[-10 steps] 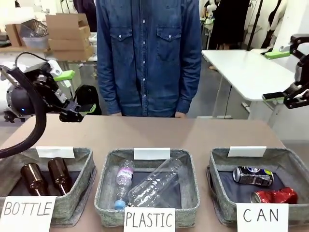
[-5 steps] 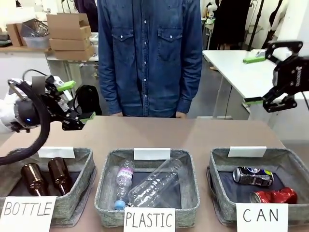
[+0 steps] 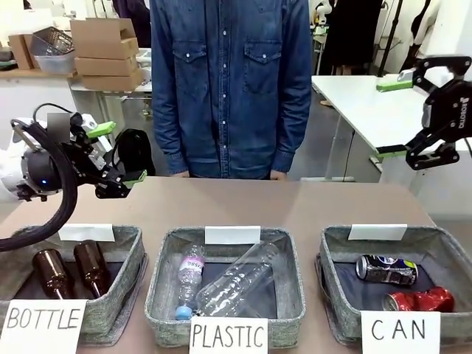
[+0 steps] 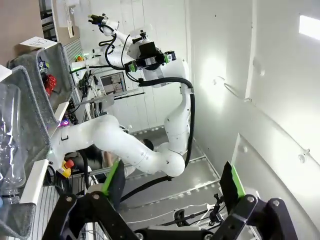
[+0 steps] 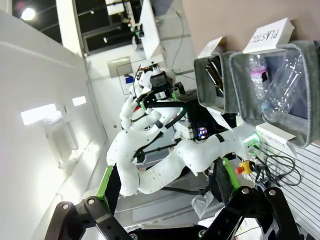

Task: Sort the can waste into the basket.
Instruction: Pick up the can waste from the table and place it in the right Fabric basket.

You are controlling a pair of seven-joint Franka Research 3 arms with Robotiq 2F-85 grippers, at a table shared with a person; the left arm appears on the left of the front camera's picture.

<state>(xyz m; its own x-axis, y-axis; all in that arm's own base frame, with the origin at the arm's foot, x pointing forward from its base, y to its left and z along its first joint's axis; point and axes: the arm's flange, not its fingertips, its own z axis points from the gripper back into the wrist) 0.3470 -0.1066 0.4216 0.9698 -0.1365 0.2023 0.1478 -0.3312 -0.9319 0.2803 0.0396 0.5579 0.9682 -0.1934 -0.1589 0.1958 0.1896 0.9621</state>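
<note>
Cans in basket, below right claw

The front camera sits high above the near edge of the counter, facing the person across it. Both wrist cameras are rolled sideways, looking out level; each catches the opposite arm and the PLASTIC basket.

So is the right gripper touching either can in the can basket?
Apart. The front view shows the right gripper open, raised well above the basket, where the dark can and red can lie.
</note>
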